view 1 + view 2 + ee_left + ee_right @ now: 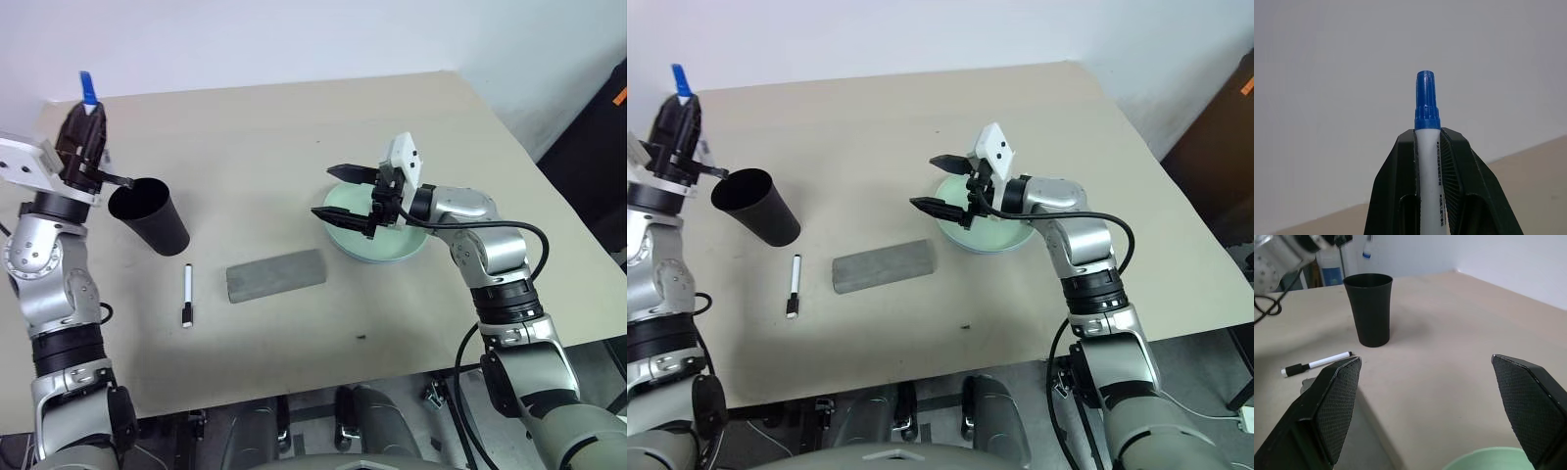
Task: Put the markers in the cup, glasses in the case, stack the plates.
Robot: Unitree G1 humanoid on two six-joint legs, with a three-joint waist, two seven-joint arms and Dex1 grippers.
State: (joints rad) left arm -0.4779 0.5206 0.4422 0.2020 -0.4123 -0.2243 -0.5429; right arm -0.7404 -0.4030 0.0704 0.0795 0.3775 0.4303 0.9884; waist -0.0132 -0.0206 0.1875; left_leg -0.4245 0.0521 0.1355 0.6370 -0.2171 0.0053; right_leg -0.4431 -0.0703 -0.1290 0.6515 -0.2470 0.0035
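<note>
A: Two markers in sight from the head cam. The blue-cap marker (pixel 89 91) is pinched in the left gripper (pixel 86 119), cap end sticking up past the fingertips, raised at the table's far left, just beside the cup (pixel 149 213). The black-cap marker (pixel 187 295) lies flat on the table (pixel 255 127), near the cup's base, on the robot's side of it.

B: Case & plates?

A: Grey case (pixel 276 275) lies shut mid-table, betw. the black-cap marker and the mint green plate (pixel 377 243). Right gripper (pixel 341 192) hangs over that plate's left rim, jaws spread wide, nothing in them. Blue plate and glasses: can't tell where.

B: Left wrist cam?

A: Both black fingers (pixel 1396 191) clamp the white barrel, blue cap clear above the tips, pale wall behind.

B: Right wrist cam?

A: Fingers (pixel 1334 406) wide apart, empty. Cup stands upright ahead on the table, black-cap marker near its foot, green rim at the near edge. Left arm w/ the blue cap shows beyond the cup.
</note>
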